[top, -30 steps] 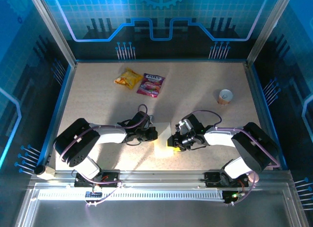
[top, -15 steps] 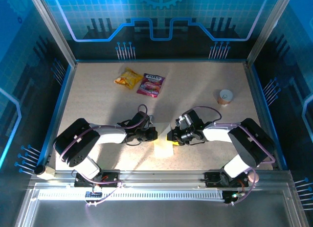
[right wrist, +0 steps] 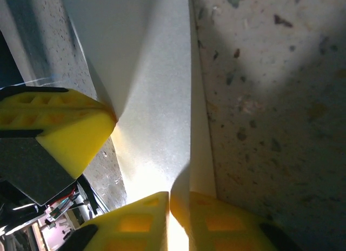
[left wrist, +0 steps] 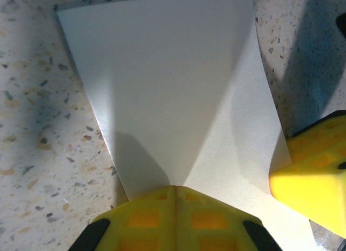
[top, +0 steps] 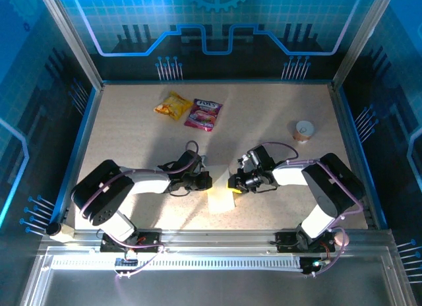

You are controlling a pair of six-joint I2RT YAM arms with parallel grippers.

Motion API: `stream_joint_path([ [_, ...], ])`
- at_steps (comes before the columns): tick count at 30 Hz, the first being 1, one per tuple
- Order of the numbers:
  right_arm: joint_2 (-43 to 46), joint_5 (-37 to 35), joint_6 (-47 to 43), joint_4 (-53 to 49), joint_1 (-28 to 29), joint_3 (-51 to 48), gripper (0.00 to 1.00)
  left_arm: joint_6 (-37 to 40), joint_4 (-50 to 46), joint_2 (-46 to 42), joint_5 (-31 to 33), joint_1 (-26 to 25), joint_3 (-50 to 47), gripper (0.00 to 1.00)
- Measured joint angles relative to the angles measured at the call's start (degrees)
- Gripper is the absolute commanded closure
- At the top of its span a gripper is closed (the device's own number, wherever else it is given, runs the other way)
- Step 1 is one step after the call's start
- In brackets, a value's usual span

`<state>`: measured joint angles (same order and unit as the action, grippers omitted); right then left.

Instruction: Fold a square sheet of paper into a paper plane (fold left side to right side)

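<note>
Left gripper point(left wrist: 175, 189) rests closed on the square sheet of paper point(top: 221, 199), lying on the table point(top: 132, 121) between them, and right gripper is closing on its edge. I judge uneven pulling may tear it or skew the crease.

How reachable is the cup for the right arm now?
Probably yes: bare table lies between the right gripper and the cup. Its jaws are closing on the paper, though, so it must release first.
</note>
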<state>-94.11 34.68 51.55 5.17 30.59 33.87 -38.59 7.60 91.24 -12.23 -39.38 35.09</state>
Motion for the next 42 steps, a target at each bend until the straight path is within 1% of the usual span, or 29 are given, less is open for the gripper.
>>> stream_joint_path([
  [5,-0.4,0.1,0.1,0.9,0.0,0.0,0.95,2.8,-3.5,-3.3,0.4,0.3,1.1,0.72],
  [10,-0.4,0.1,1.2,0.9,-0.2,0.0,0.96,7.8,-7.9,-10.6,2.9,0.1,3.3,0.58],
  [12,-0.4,0.1,2.0,0.9,-0.5,0.0,0.96,9.5,-9.6,-13.8,4.3,-0.4,3.7,0.54],
  [15,-0.3,0.1,3.4,1.1,-1.2,0.0,0.97,12.3,-12.1,-18.1,6.6,-3.4,3.8,0.5],
  [18,-0.2,0.1,5.3,2.1,-1.8,0.0,0.97,14.3,-14.4,-20.1,9.5,-8.9,3.8,0.48],
  [20,-0.1,0.2,6.5,3.0,-2.0,0.0,0.97,15.2,-15.8,-20.2,11.8,-13.6,3.8,0.47],
  [24,0.2,0.3,8.0,3.5,-2.2,0.1,0.97,16.1,-18.8,-18.0,17.2,-22.8,5.0,0.44],
  [28,0.6,0.3,8.5,3.4,-2.2,0.5,0.97,16.2,-21.2,-12.0,23.5,-28.3,9.2,0.42],
  [32,0.7,0.3,8.7,3.4,-2.2,0.5,0.97,16.4,-22.5,-5.8,28.0,-29.9,13.8,0.41],
  [36,0.7,0.3,8.9,3.4,-2.2,0.5,0.96,16.5,-23.4,-1.2,32.0,-30.1,16.9,0.41],
  [42,0.7,0.3,9.1,3.5,-2.2,0.5,0.96,16.7,-23.9,2.6,34.8,-30.1,18.3,0.41],
])
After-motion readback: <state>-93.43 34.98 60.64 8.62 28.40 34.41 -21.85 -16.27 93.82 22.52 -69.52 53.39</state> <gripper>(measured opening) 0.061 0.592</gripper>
